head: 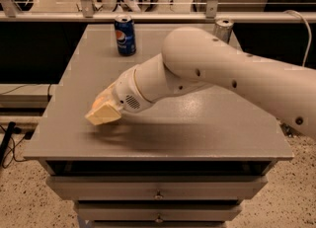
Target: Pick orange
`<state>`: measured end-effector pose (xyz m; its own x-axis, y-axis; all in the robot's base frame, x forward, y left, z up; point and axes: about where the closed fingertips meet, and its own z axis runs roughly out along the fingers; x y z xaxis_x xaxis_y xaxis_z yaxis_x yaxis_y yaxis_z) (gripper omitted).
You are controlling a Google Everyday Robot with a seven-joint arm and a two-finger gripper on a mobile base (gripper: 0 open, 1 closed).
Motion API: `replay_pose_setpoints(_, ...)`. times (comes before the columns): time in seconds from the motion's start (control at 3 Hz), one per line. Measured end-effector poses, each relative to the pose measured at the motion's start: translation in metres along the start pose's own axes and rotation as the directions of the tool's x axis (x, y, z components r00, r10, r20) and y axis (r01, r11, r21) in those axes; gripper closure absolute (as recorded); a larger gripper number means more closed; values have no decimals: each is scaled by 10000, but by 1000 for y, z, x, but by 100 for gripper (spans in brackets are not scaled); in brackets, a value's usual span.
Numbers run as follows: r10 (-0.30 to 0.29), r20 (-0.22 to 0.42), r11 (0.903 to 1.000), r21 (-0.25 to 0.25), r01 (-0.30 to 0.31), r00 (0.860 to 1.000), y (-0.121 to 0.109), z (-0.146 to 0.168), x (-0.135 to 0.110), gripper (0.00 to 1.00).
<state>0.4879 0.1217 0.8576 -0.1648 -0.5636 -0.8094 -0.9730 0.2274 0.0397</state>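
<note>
One orange (100, 102) | mostly hidden, orange sliver | end effector (103, 115) over it

Mostly hidden orange (100, 103) — behind gripper (104, 115) (front-left of table (207, 135)), arm (237, 69) cropped right

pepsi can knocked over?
No, the Pepsi can stands upright at the far edge of the table, while the gripper sits low near the front left.

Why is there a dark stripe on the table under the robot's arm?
In the camera view that is the shadow of the arm, cast on the grey table by light from above. Also in the camera view, the hand is low near the table's front left, its shadow tight beneath it.
</note>
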Motion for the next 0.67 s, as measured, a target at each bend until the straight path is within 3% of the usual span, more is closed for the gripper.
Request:
replay_pose_setpoints(0.33,83,1301,9999,-82,-73,9915,-7,-20,-24,100)
replay_pose_setpoints(0.67,-40,3569,9991,-387,191,9341,-18,-60,-64,100)
